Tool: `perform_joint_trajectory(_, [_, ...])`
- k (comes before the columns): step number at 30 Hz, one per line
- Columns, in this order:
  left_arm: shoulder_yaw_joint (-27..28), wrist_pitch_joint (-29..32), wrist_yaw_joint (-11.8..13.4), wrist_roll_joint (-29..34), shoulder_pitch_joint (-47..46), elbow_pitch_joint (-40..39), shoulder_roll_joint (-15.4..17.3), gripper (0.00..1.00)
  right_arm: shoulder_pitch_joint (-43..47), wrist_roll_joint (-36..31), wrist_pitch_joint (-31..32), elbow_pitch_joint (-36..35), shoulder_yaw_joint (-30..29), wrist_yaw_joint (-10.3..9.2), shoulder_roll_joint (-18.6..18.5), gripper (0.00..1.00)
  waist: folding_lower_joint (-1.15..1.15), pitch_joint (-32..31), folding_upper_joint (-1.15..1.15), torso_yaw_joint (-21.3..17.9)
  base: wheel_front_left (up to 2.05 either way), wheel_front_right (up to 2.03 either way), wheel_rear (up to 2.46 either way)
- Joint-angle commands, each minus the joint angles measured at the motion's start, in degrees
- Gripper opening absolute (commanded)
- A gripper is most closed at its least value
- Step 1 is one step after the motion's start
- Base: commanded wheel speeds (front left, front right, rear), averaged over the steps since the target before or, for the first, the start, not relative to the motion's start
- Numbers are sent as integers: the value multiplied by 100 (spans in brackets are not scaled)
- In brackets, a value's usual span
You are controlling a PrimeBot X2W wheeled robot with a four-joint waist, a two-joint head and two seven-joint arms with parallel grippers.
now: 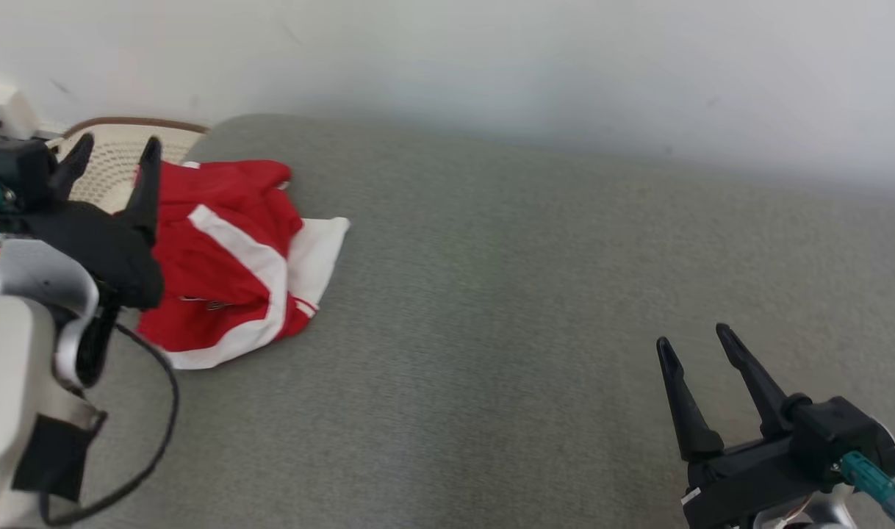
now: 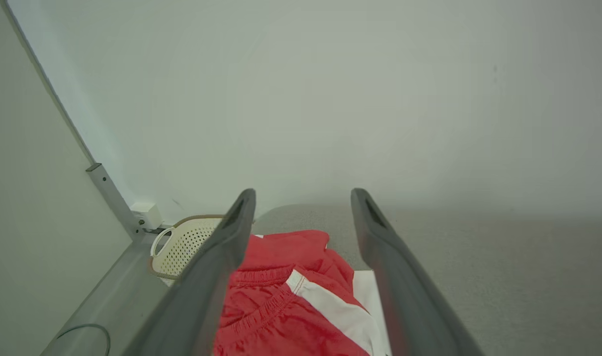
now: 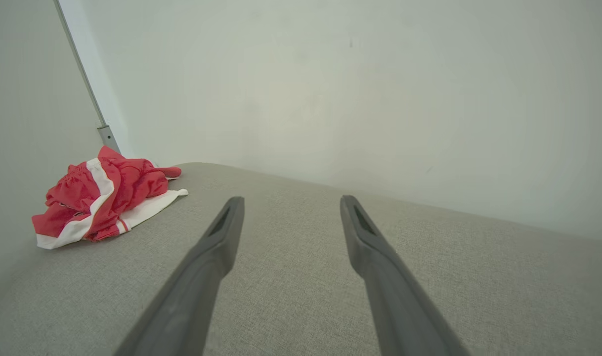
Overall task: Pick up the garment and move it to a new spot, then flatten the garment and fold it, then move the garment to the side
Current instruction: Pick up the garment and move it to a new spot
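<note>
The garment (image 1: pixel 231 257) is red with white stripes and a white hem, lying crumpled near the far left corner of the grey padded surface (image 1: pixel 491 294). My left gripper (image 1: pixel 117 150) hovers open above the garment's left edge, fingers apart with nothing between them. Through the left wrist view the garment (image 2: pixel 291 296) lies below and between the spread fingers (image 2: pixel 232 237). My right gripper (image 1: pixel 696 339) stands open over bare surface at the lower right, well away from the cloth. From the right wrist the garment (image 3: pixel 103 198) sits far off at the left.
A cream perforated basket (image 1: pixel 117 158) with a brown rim stands just beyond the surface's far left corner, also in the left wrist view as the basket (image 2: pixel 182 244). A pale wall (image 1: pixel 491 66) runs close behind the surface. A black cable (image 1: pixel 157 411) loops beside my left forearm.
</note>
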Motion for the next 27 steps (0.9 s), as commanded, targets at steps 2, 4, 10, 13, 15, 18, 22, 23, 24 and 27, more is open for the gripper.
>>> perform_joint_trajectory(2, [18, 170, -113, -104, -245, 540, 99, 100, -116, 59, -10, -30, 22, 4, -81, 100, -1, 477, -1, -534, 0, 0, 0])
perform_joint_trajectory(4, [34, 304, -200, -153, -446, 1059, 199, 100, -184, 75, -22, -30, 31, 4, -126, 100, -1, 602, -1, -691, 0, 0, 0])
perform_joint_trajectory(10, [47, 477, -390, -228, -801, 2196, 452, 100, -315, 119, -38, -69, -7, 4, -259, 100, -1, 940, -1, -1007, 0, 0, 0])
perform_joint_trajectory(13, [33, 472, -451, -247, -939, 2552, 536, 100, -354, 125, -45, -98, -30, 4, -309, 100, -1, 1085, -1, -1070, 0, 0, 0])
perform_joint_trajectory(15, [19, 473, -483, -258, -992, 2764, 596, 100, -367, 132, -40, -116, -30, 4, -338, 100, -1, 1158, -1, -1101, 0, 0, 0])
perform_joint_trajectory(18, [9, 421, -535, -289, -1102, 3012, 668, 100, -413, 137, -50, -136, -37, 4, -366, 100, -1, 1238, -1, -1126, 0, 0, 0])
perform_joint_trajectory(22, [-26, 343, -586, -318, -1187, 3277, 689, 100, -420, 161, -41, -135, -68, 4, -387, 100, -1, 1286, -1, -1121, 0, 0, 0])
perform_joint_trajectory(23, [-32, 327, -579, -320, -1213, 3331, 693, 100, -429, 164, -35, -131, -70, 4, -388, 100, -1, 1291, -1, -1117, 0, 0, 0])
perform_joint_trajectory(24, [-48, 317, -579, -322, -1226, 3388, 688, 100, -439, 166, -31, -126, -73, 4, -387, 100, -1, 1290, -1, -1115, 0, 0, 0])
perform_joint_trajectory(27, [-80, 328, -618, -339, -1249, 3529, 689, 51, -456, 177, -20, -108, -61, 4, -395, 100, -1, 1278, -1, -1115, 0, 0, 0])
